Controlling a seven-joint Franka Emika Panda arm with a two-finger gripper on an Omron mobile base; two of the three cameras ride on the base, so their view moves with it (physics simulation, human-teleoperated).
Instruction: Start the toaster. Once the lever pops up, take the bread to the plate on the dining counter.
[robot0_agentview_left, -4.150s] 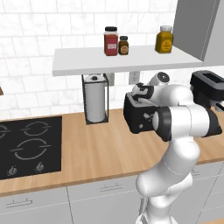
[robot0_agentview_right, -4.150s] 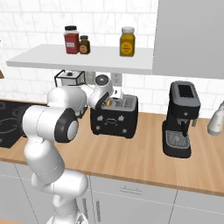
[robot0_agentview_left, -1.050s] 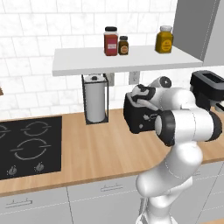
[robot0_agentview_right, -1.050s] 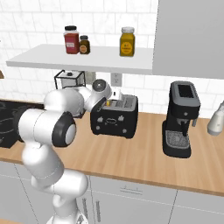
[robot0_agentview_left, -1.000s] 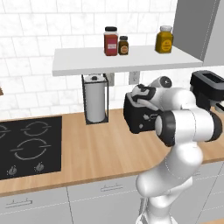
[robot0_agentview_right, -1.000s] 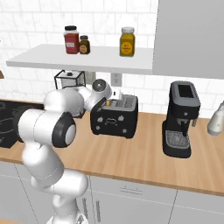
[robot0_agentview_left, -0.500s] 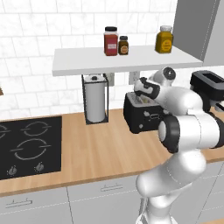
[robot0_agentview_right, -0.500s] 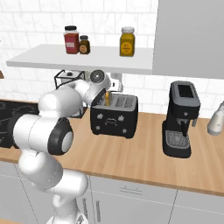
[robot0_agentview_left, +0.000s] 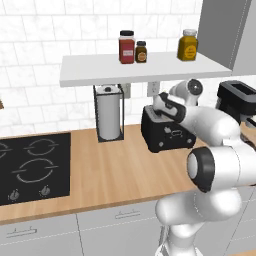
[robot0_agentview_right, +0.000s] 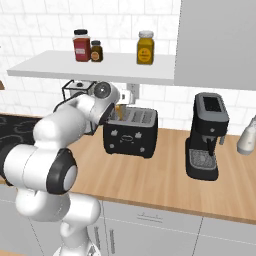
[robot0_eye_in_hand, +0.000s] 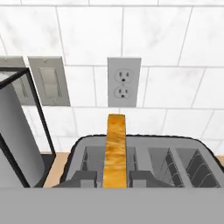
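I see the black toaster (robot0_agentview_right: 130, 131) on the wood worktop (robot0_agentview_right: 165, 175) by the wall. The bread (robot0_eye_in_hand: 115, 148) stands up out of a left slot. My gripper (robot0_eye_in_hand: 114, 178) sits low with one finger on each side, still open around the bread

1. 1 toaster (robot0_agentview_right: 130, 131), 4 slots on top
2. 1 bread (robot0_eye_in_hand: 115, 148) slice
3. 3 jars (robot0_agentview_right: 81, 45) on the shelf (robot0_agentview_right: 100, 67)
4. 1 coffee machine (robot0_agentview_right: 206, 136)
5. 1 paper towel roll (robot0_agentview_left: 109, 115)
6. 1 hob (robot0_agentview_left: 31, 165)
7. 1 wall outlet (robot0_eye_in_hand: 124, 82)
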